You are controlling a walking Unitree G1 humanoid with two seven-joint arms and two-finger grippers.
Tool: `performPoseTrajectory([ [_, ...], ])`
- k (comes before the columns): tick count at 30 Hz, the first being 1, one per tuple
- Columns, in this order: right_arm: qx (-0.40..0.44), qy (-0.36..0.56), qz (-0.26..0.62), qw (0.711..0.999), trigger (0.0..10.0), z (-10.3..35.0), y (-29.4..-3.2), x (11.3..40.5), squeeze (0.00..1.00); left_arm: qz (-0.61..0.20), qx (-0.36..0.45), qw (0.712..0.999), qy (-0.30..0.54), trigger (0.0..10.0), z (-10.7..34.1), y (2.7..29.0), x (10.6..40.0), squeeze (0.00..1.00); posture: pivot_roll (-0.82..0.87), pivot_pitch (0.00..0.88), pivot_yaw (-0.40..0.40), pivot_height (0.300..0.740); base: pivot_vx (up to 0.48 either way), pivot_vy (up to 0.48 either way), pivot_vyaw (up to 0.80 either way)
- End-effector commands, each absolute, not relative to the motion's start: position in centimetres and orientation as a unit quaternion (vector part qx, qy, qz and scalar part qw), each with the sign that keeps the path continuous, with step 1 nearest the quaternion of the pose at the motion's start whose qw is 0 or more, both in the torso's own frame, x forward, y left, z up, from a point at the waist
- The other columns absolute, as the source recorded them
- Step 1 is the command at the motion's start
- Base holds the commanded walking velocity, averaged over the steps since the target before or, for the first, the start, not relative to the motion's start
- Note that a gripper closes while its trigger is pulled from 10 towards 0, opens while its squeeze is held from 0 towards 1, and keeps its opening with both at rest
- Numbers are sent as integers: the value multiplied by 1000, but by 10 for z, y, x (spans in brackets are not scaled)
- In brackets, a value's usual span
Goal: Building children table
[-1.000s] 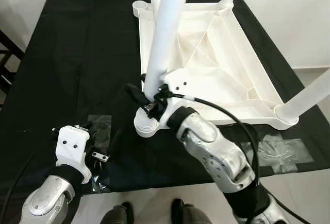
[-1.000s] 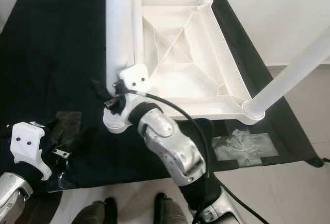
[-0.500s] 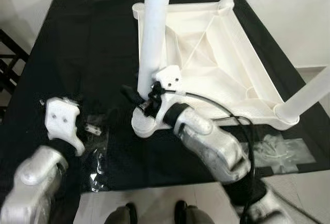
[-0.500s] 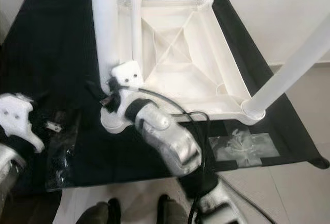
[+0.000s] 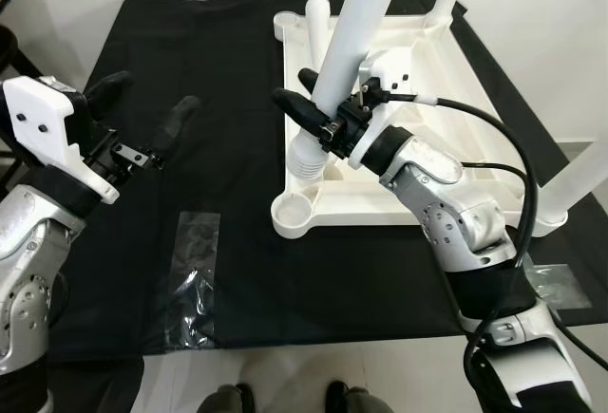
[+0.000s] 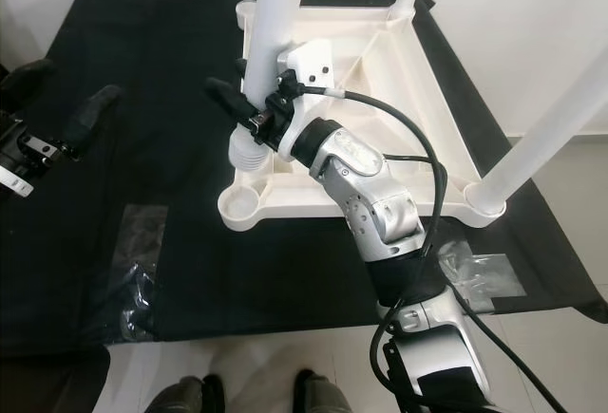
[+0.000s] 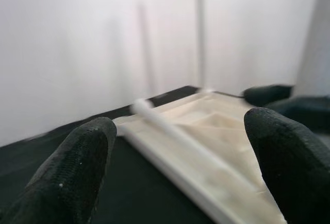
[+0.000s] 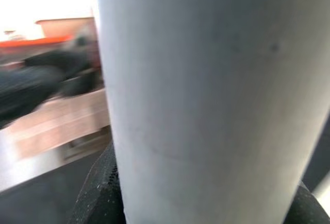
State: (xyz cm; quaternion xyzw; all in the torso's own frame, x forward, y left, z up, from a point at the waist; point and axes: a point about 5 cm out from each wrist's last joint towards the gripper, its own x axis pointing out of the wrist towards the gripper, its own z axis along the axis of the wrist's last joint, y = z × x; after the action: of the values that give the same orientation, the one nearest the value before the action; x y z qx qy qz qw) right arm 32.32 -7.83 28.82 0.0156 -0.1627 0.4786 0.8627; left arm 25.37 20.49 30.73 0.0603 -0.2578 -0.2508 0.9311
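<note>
An upturned white plastic children's table top (image 5: 446, 81) lies on a black cloth (image 5: 218, 62). The right gripper (image 5: 306, 107) is clenched around a white plastic table leg (image 5: 353, 33), its ribbed threaded end hanging just above the table's near corner socket (image 5: 294, 212). The right wrist view shows that leg up close, black fingers (image 8: 98, 193) pressed against it. The left gripper (image 5: 147, 119) hovers over the cloth, fingers spread wide and holding nothing. The leg's top is cut off. A clear plastic bag (image 5: 195, 280) lies near the cloth's front edge.
</note>
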Motion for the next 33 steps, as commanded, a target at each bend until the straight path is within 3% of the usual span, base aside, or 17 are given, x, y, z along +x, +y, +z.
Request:
performPoseTrajectory([
  [1, -4, -172, 543, 822, 10000, 286, -70, 309, 0, -291, 60, 923, -243, 10000, 306, 198, 255, 0, 45, 118, 0, 740, 0, 0, 0],
  [6, -35, -161, 586, 794, 10000, 278, -69, 302, 0, -324, 48, 913, -244, 10000, 309, 191, 256, 0, 43, 111, -1, 740, 0, 0, 0],
  [7, -50, -153, 594, 788, 10000, 274, -69, 302, 0, -375, 34, 894, -243, 10000, 314, 181, 254, 1000, 44, 103, -3, 740, 0, 0, 0],
  [10, -72, -146, 605, 779, 10000, 271, -70, 305, 0, -505, 5, 829, -238, 10000, 329, 163, 246, 1000, 40, 93, -4, 740, 0, 0, 0],
  [15, -84, -144, 623, 764, 10000, 271, -67, 302, 0, -531, 2, 812, -240, 10000, 340, 158, 249, 1000, 39, 86, -5, 740, 0, 0, 0],
  [16, -94, -138, 637, 753, 10000, 267, -64, 299, 0, -548, -2, 803, -234, 10000, 341, 154, 250, 0, 36, 79, -2, 740, 0, 0, 0],
  [22, -106, -125, 663, 730, 10000, 259, -56, 291, 0, -589, -1, 778, -219, 10000, 342, 141, 248, 0, 32, 74, -1, 740, 0, 0, 0],
  [29, -112, -117, 677, 718, 10000, 254, -47, 287, 0, -569, 35, 795, -207, 10000, 341, 134, 261, 0, 27, 70, 3, 740, 0, 0, 0],
  [30, -113, -115, 672, 723, 10000, 253, -47, 289, 0, -569, 42, 797, -199, 0, 341, 135, 262, 0, 26, 70, 1, 740, 0, 0, 0],
  [33, -113, -112, 652, 742, 10000, 253, -47, 297, 0, -573, 64, 797, -179, 0, 340, 137, 263, 0, 29, 69, 0, 740, 0, 0, 0],
])
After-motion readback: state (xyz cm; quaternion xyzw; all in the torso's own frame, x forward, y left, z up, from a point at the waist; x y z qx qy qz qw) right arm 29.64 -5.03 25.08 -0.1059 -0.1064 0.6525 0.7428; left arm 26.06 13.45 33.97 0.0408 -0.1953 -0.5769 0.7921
